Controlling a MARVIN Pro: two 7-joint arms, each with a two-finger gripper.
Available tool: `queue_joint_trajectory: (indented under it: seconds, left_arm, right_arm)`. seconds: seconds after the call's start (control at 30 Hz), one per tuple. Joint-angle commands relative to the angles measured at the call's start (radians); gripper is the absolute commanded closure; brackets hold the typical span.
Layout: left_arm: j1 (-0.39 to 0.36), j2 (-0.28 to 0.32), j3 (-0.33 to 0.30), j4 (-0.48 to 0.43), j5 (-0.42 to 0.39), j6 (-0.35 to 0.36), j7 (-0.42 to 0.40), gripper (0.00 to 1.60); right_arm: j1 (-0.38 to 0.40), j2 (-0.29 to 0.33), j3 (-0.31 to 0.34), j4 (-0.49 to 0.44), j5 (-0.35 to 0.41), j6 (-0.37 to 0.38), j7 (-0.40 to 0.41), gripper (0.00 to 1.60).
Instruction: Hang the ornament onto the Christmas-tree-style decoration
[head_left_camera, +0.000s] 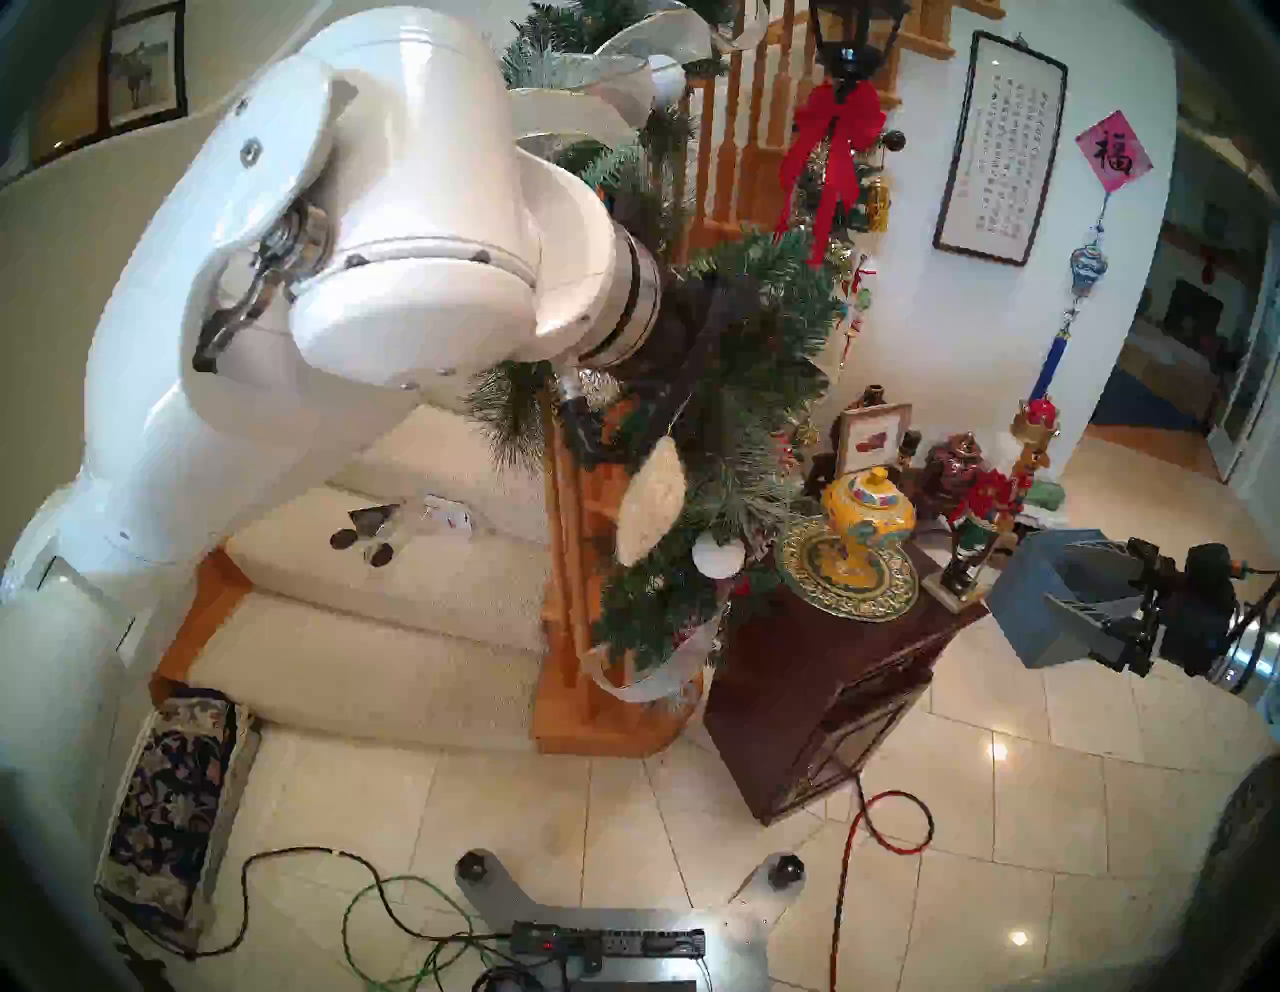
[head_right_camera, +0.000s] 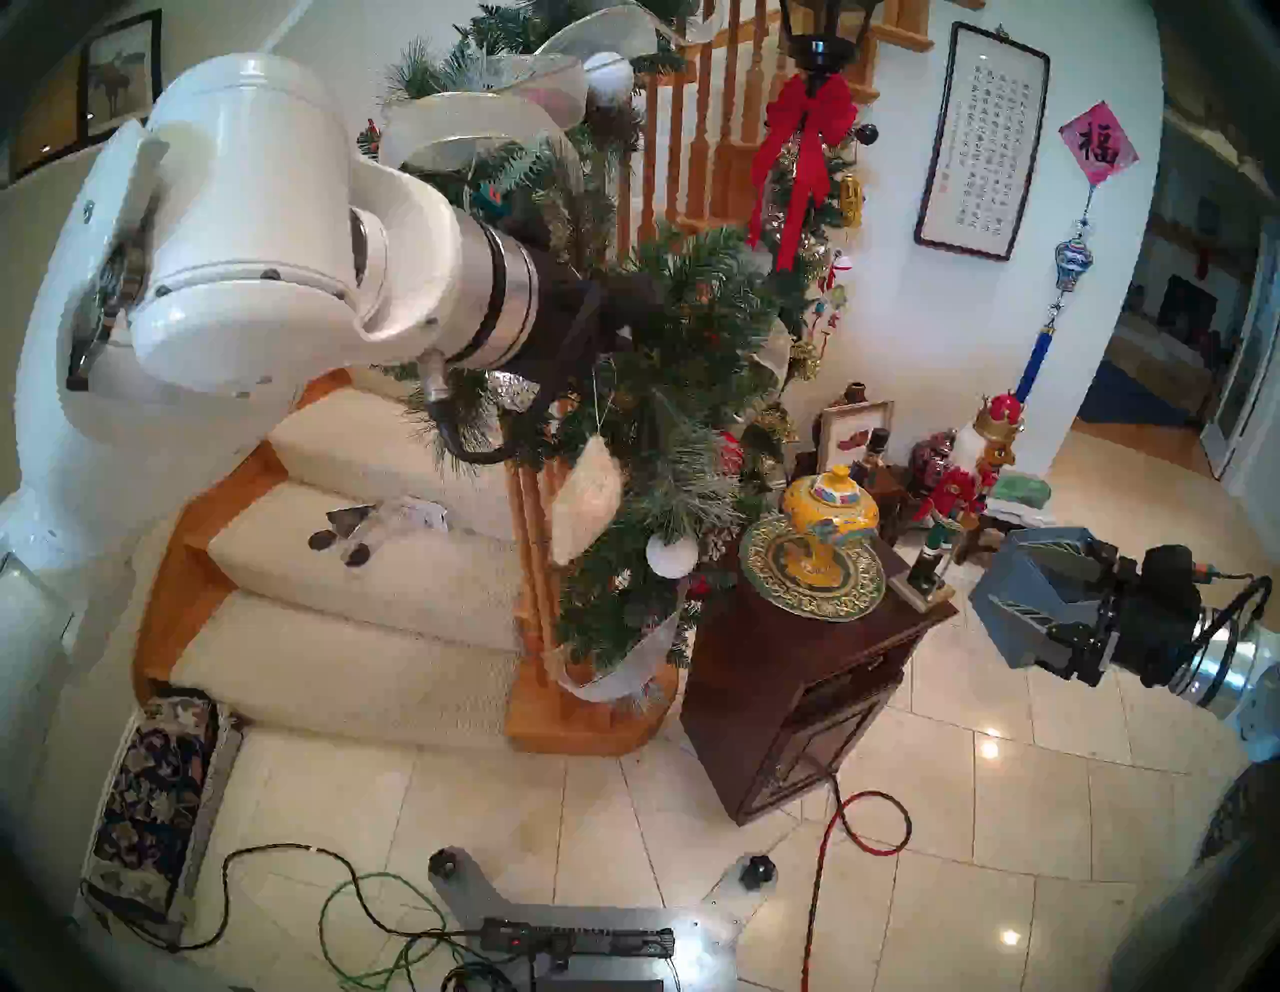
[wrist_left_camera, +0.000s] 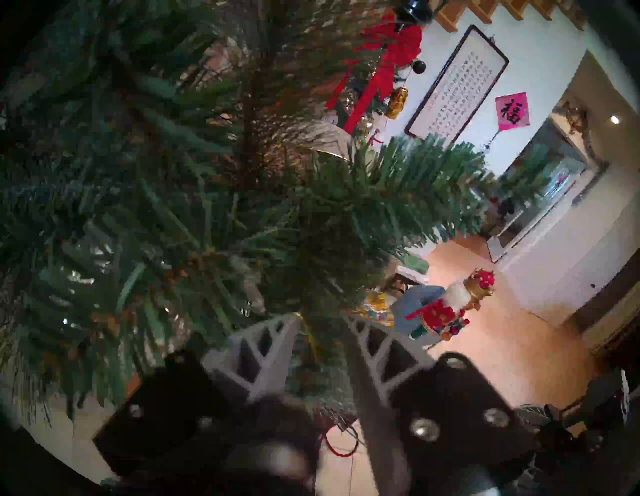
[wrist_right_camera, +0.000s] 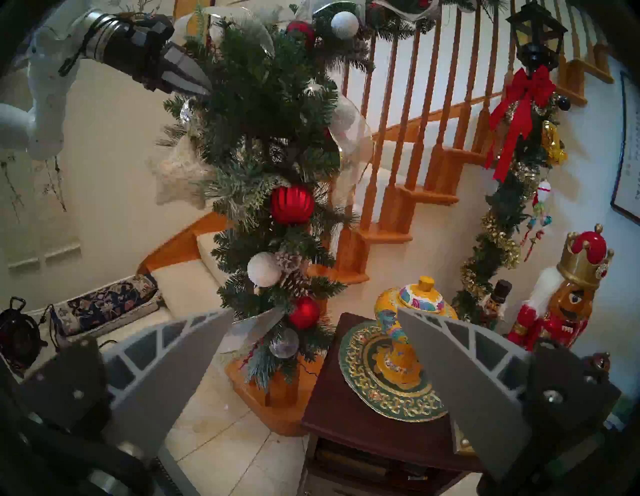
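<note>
Tiled floor (head_left_camera: 1039, 796) lies bare beside the garland (head_left_camera: 748, 332), right fingers (wrist_right_camera: 194, 350) apart.

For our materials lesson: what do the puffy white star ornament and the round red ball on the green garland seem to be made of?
Puffy white star ornament: seemingly soft fuzzy fabric; matte, nubbly surface.
Round red ball: probably glass or plastic; glossy, ribbed, with bright highlights.
Green garland: likely plastic needles, flat and uniform.
</note>
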Motion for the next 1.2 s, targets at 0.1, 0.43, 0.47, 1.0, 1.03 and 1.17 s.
queue_joint_trajectory:
  seconds: [0.1,0.43,0.47,1.0,1.03,1.17]
  left_arm:
    - [-0.014,0.005,-0.022,-0.019,-0.001,-0.003,0.001,0.65]
    - [-0.010,0.014,-0.035,-0.044,-0.014,-0.014,0.002,0.25]
    - [-0.009,0.016,-0.037,-0.047,-0.016,-0.015,0.001,0.14]
    - [0.000,0.038,-0.066,-0.118,-0.082,-0.040,0.003,0.07]
    - [0.000,0.040,-0.069,-0.128,-0.089,-0.043,0.004,0.08]
    - [-0.002,0.051,-0.083,-0.162,-0.115,-0.048,0.009,0.08]
  right_arm:
    - [0.005,0.002,0.003,0.000,0.000,-0.001,0.105,0.00]
    - [0.006,0.002,0.003,0.003,0.006,-0.001,0.130,0.00]
    - [0.005,0.002,0.003,0.001,0.002,-0.001,0.113,0.00]
    - [0.005,0.002,0.003,0.001,0.004,-0.001,0.117,0.00]
    - [0.004,0.002,0.003,-0.002,-0.001,-0.001,0.094,0.00]
    - [0.004,0.002,0.003,0.000,0.002,-0.001,0.105,0.00]
